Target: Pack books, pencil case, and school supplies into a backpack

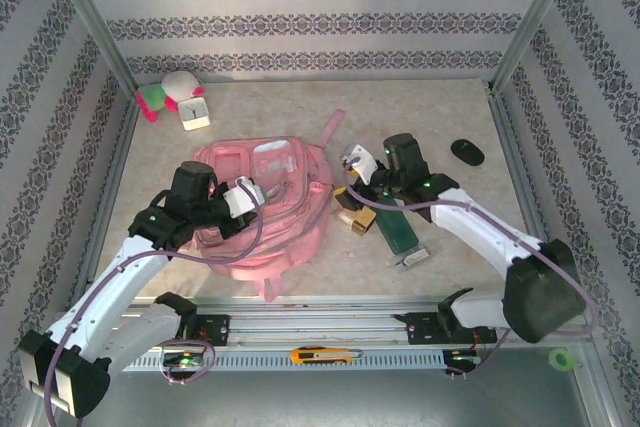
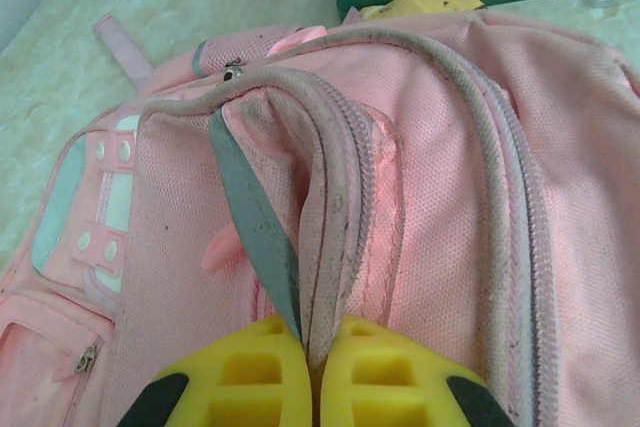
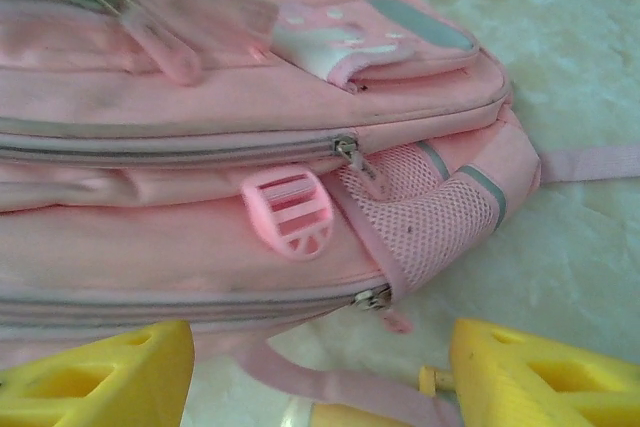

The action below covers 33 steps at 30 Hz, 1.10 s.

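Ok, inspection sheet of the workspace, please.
Surface: pale marbled tabletop, flat.
Job's things: pink backpack lying centre; green pencil case and gold-tan box on the table right of it.
Clutter: black oval object, plush toy, white clock at back; orange cutter on front rail.
End effectors: left end effector shut on backpack fabric; right end effector open beside backpack.
Cables: purple cable along each arm.
Surroundings: patterned walls, metal frame.

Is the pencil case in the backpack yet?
Out. The pencil case lies on the table beside the backpack, not inside it.
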Motion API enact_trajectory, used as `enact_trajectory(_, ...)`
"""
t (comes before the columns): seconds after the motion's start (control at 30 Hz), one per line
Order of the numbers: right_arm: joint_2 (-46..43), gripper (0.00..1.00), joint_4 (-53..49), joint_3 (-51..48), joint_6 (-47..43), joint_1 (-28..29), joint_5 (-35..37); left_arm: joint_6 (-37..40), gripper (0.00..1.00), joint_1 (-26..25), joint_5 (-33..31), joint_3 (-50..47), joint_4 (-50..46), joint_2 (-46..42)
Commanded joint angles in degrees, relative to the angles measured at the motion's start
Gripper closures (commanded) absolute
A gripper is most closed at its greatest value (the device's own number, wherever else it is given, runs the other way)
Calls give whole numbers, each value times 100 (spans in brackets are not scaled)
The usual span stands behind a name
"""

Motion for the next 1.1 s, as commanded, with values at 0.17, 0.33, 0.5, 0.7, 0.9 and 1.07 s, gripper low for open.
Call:
enact_trajectory(0.17,877,34,-719,862,-1423,278,-180,369,100,125,572,760,173,-60)
enact_trajectory(0.33,652,38,-435,766,-1131,671,-331,524,100,177,73,954,111,125)
enact_trajectory(0.5,-395,41,129,145,-736,1614,218,509,100,204,-142,1017,-62,329)
enact_trajectory(0.7,-1240,44,1542,-745,77,2898,1139,35,100,210,79,1144,18,410)
enact_trajectory(0.9,-644,49,2851,-1197,711,3417,1369,-116,100,204,413,1419,-30,423)
enact_trajectory(1.07,129,53,3636,-1583,905,3417,1761,-236,100,206,722,1747,-20,446)
